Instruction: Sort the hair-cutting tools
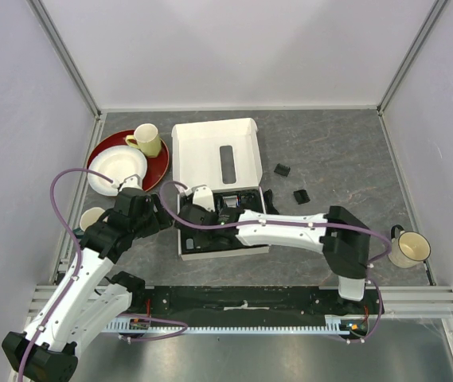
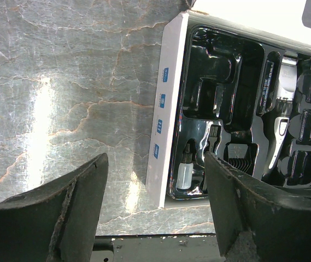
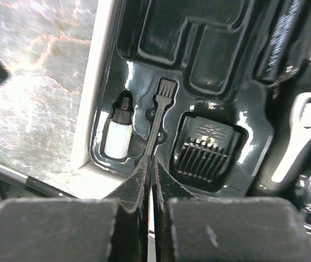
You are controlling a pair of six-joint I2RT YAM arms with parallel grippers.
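On a grey marbled table (image 1: 345, 159), the right arm (image 1: 290, 231) stretches from its base at the near right edge, forearm reaching left across to an open white box (image 1: 210, 147). The left arm (image 1: 83, 278) rises from the near left corner and bends toward the box's left side. The box's black moulded tray (image 2: 221, 65) holds a black-and-silver clipper (image 2: 283, 93) lying in a long slot. The left claw (image 2: 155, 158) hangs above the table just beside the box's left wall, its fingers spread wide with nothing between them. The right claw (image 3: 148, 164) sits low over the tray's near left corner, its tips pinched together on the handle end of the thin brush (image 3: 155, 117), which lies in its narrow slot with the bristles pointing away. A ribbed comb attachment (image 3: 207, 150) sits in the pocket just beside the brush. Another comb attachment (image 1: 282, 169) and a further comb attachment (image 1: 300, 195) lie loose on the table to the right of the box. A small white bottle (image 3: 117, 136) with a black cap lies between the brush and the box's left wall.
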